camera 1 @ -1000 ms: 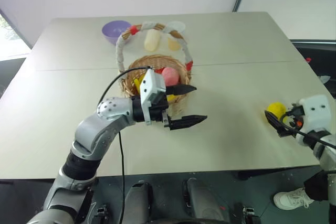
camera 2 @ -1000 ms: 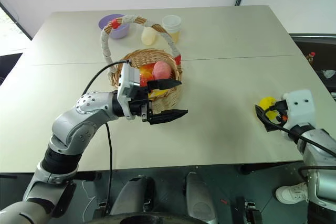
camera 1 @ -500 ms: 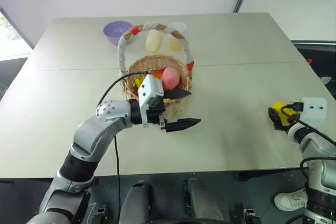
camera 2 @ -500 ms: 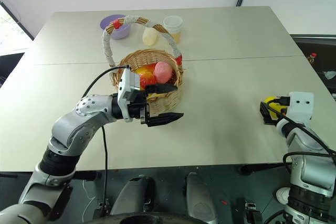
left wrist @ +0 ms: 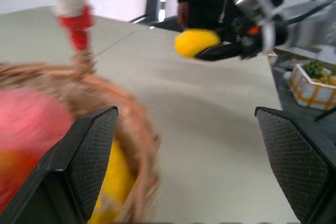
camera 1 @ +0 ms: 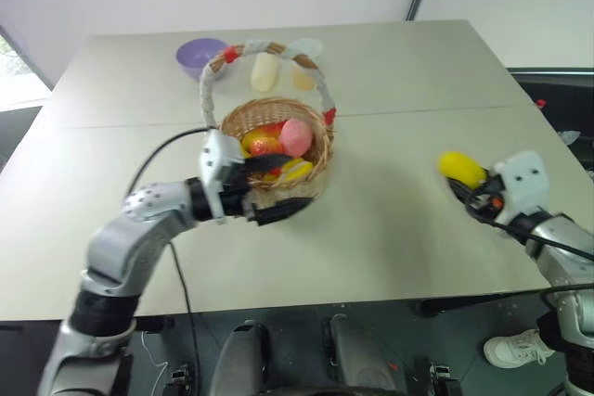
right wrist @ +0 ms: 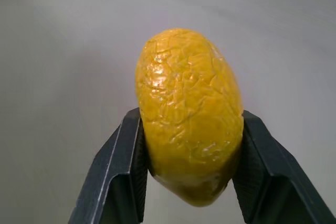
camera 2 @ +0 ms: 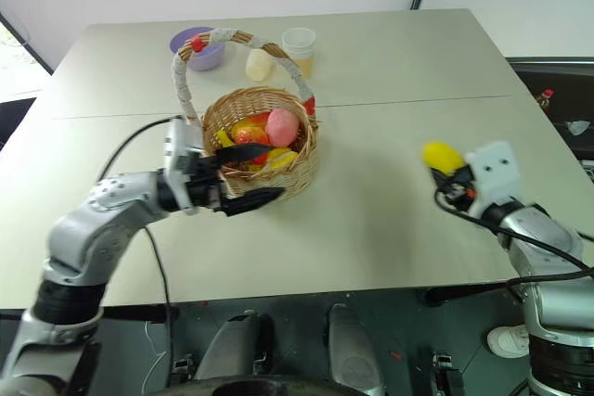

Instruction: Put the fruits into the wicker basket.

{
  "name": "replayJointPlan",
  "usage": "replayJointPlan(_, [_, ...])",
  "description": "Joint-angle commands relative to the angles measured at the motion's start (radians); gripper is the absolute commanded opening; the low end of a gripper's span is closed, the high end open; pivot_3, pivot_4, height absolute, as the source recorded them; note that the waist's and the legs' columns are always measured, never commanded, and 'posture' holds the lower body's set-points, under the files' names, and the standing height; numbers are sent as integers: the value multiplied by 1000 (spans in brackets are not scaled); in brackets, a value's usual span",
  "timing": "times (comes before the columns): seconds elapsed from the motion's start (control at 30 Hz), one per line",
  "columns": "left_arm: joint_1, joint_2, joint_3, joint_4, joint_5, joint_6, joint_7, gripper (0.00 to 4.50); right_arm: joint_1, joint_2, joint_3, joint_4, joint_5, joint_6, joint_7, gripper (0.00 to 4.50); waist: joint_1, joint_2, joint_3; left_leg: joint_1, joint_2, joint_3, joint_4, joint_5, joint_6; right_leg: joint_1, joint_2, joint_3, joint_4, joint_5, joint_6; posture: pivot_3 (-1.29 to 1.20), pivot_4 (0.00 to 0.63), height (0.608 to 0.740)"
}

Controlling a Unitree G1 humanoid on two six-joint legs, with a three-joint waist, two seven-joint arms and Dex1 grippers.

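The lemon [right wrist: 189, 114] is clamped between the right gripper's [camera 2: 444, 183] two black fingers, lifted off the table [camera 2: 390, 81]. Its long axis runs along the fingers, one tip pointing out past them toward the basket [camera 2: 278, 178], which sits at about nine o'clock from it, well apart. A second ago the lemon lay on the table at the right edge; now it is raised and nearer the middle. In the basket lie the peach [camera 2: 281, 127], mango [camera 2: 251, 132] and banana [camera 2: 283, 159]. The left gripper [camera 2: 243, 183], fingers spread and empty, has drawn left to the basket's seven o'clock rim.
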Motion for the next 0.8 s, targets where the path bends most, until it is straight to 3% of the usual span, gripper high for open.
replayJointPlan(0.03, [51, 64, 114, -12, -39, 2, -25, 4500, -169, 26, 141, -93, 87, 29, 45, 1567, -1, -1, 0, 2, 2, 0, 0, 0, 0, 2, 1, 0, 0, 0, 0, 0, 150, 740])
replayJointPlan(0.17, [114, 104, 172, -25, -35, -7, -16, 4500, -403, 137, 362, 20, -1, 44, -3, 1567, 12, -3, 0, 2, 5, -1, 0, 0, 0, 4, 3, -2, -3, 0, -1, 0, 150, 740])
replayJointPlan(0.4, [178, 89, 203, -110, -51, -8, 50, 4500, -563, 271, 521, 238, -120, 33, -46, 1567, 32, -3, 0, 0, 4, 1, 0, 0, 0, 2, -3, -3, -3, 0, -2, 0, 150, 740])
replayJointPlan(0.43, [183, 87, 205, -119, -54, -7, 58, 4500, -568, 276, 522, 248, -122, 32, -43, 2610, 33, -3, 0, -1, 2, -1, -1, 0, 0, 2, -5, -4, -3, 0, -2, 0, 150, 740])
replayJointPlan(0.57, [190, 80, 205, -136, -63, -7, 83, 4500, -556, 263, 524, 211, -130, -11, -6, 4454, 30, -3, 0, -1, -1, -1, -1, 0, 0, 2, -9, -5, -3, 0, -2, 0, 150, 740])
replayJointPlan(0.67, [188, 82, 202, -127, -64, -15, 89, 4500, -522, 240, 479, 142, -96, -53, 40, 4454, 29, -3, 1, -1, -1, -1, -1, 0, 0, 2, -9, -5, -3, 0, -2, 0, 150, 740])
replayJointPlan(0.8, [183, 77, 201, -110, -56, -29, 95, 4500, -399, 177, 283, 32, 83, 12, 102, 4454, 34, -3, 0, -1, -1, -3, -1, 0, 0, 4, -9, -7, -4, 0, -1, 0, 150, 740])
